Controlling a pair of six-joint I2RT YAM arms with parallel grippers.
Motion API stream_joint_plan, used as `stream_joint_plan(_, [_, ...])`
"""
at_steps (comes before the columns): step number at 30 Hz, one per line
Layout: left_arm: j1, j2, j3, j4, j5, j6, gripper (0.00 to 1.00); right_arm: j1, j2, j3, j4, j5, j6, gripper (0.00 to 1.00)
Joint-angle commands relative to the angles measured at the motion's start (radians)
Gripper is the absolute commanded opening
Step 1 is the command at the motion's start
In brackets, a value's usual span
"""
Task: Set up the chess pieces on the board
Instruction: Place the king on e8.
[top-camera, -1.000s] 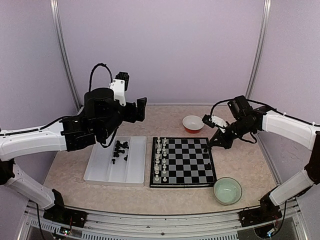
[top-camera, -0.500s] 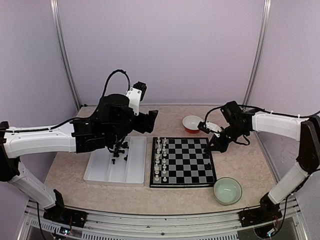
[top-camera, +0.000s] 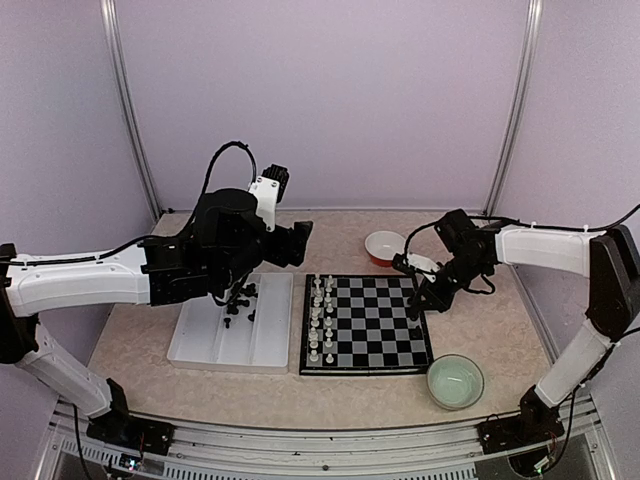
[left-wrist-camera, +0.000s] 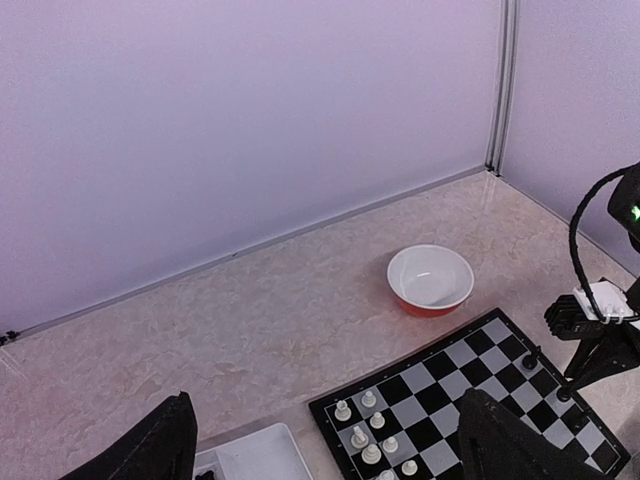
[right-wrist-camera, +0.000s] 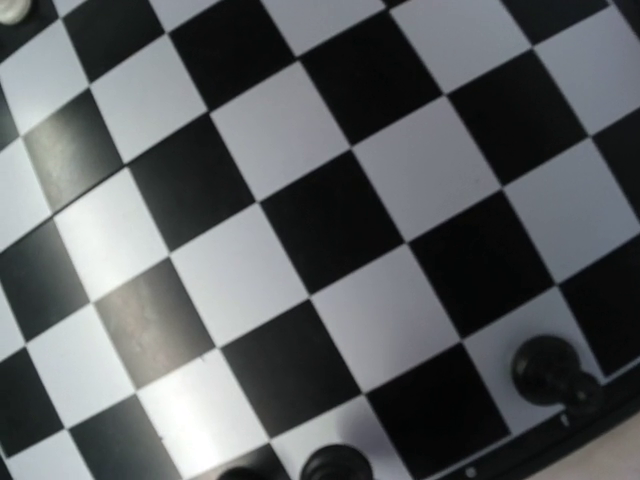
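The board (top-camera: 372, 325) lies at the table's centre, with white chess pieces (top-camera: 320, 318) in its two left columns. Loose black chess pieces (top-camera: 240, 298) lie in the white tray (top-camera: 200, 345). Two black pieces (top-camera: 416, 330) stand along the board's right edge and show close up (right-wrist-camera: 548, 372) in the right wrist view. My right gripper (top-camera: 418, 303) hangs low over that edge, shut; whether it holds a piece does not show. My left gripper (top-camera: 296, 240) is raised above the tray's far end, its fingers (left-wrist-camera: 150, 450) wide apart and empty.
A red bowl with a white inside (top-camera: 385, 247) sits behind the board's right corner, also in the left wrist view (left-wrist-camera: 430, 280). A pale green bowl (top-camera: 455, 381) stands at the board's near right. The enclosure's walls and metal posts close in the back and sides.
The left arm swung right and forward, its gripper now above the tray's far right corner. The right gripper came straight down over the board's right edge.
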Motion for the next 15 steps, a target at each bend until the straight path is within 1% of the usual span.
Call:
stream_joint_plan(1, [0.004,-0.015,-0.011,-0.022,-0.009,-0.024,0.89,0.014,0.010,-0.016,-0.011,0.005,-0.011,0.00])
stream_joint_plan(12, [0.004,-0.016,-0.012,-0.038,-0.004,-0.044,0.89,0.018,0.037,-0.023,-0.006,0.012,-0.009,0.00])
stream_joint_plan(15, [0.005,-0.015,-0.012,-0.041,-0.002,-0.048,0.89,0.020,0.042,-0.026,-0.001,0.012,-0.007,0.02])
